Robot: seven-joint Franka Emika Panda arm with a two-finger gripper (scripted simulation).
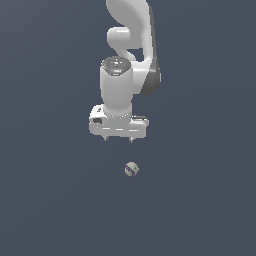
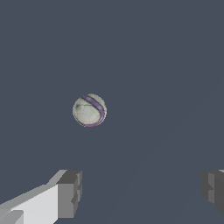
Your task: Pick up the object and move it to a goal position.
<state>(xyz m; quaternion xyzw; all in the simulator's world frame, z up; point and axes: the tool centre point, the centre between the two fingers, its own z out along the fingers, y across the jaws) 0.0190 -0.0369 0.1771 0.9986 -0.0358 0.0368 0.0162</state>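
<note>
1. We see a single white arm (image 1: 131, 45) with smooth, glossy, rounded casings, coming down from twelve o'clock in the exterior view and ending in a thick cylindrical wrist with a dark grey cap.

2. Below the wrist sits the gripper (image 1: 119, 139), a flat, boxy white body with two short, dark fingertips poking down from its underside.

3. Its jaws stand wide apart and hold nothing; in the wrist view we see one blocky grey finger pad (image 2: 70, 194) with faceted edges and the other (image 2: 213, 187) far across from it, with only bare ground between them.

4. The object (image 1: 131, 169) is a tiny round ball, off-white to beige with a mottled, slightly grubby surface and a purple, dark-edged band curving across it.

5. In the exterior view we find the ball at about six o'clock from the gripper, a touch towards five, near it but clearly apart, and much smaller than the gripper body.

6. In the wrist view the same ball (image 2: 89, 110) looks crisp and spherical, its band running as a curved stripe over one side; it lies clear of both pads, touching neither.

7. The ball rests on a plain, matte, slate-blue floor (image 1: 50, 200) with no texture or markings that we can make out.
</note>
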